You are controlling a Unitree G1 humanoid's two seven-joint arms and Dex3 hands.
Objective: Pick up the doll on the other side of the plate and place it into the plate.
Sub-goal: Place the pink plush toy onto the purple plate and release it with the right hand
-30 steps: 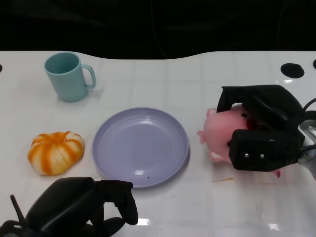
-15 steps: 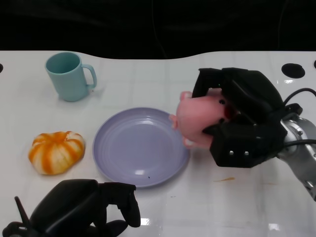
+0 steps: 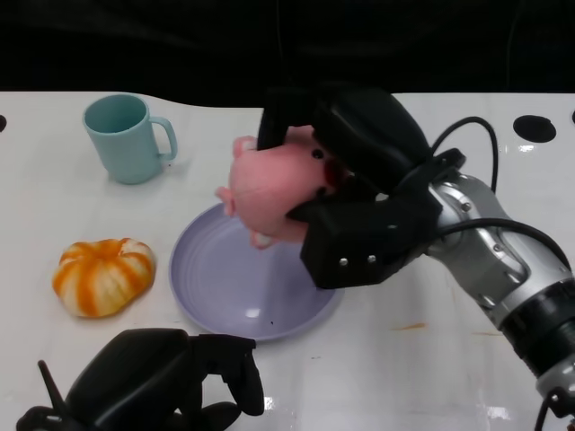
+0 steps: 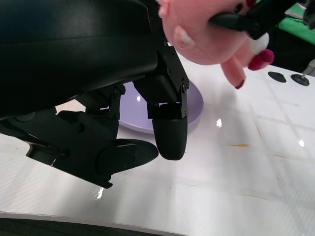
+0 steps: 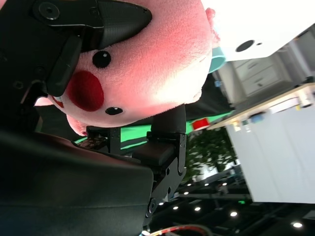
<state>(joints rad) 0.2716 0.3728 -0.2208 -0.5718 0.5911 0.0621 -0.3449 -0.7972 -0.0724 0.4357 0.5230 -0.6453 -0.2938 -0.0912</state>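
While right robot hand (image 3: 346,193) grips doll (image 3: 274,184), plate (image 3: 216,287) partly hidden.

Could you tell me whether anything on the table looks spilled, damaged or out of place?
A few small orange-brown marks stain the table right of the plate. The teal mug stands upright, the orange striped pumpkin sits beside the lilac plate, and the right hand holds the pink plush doll over it.

The right hand (image 3: 359,193) is a bulky matte-black shell with blocky fingers and small silver screws on its near face. Its forearm (image 3: 490,256) is brushed silver with a black cuff and looping black cables. The left hand (image 3: 153,382) is black and rounded.
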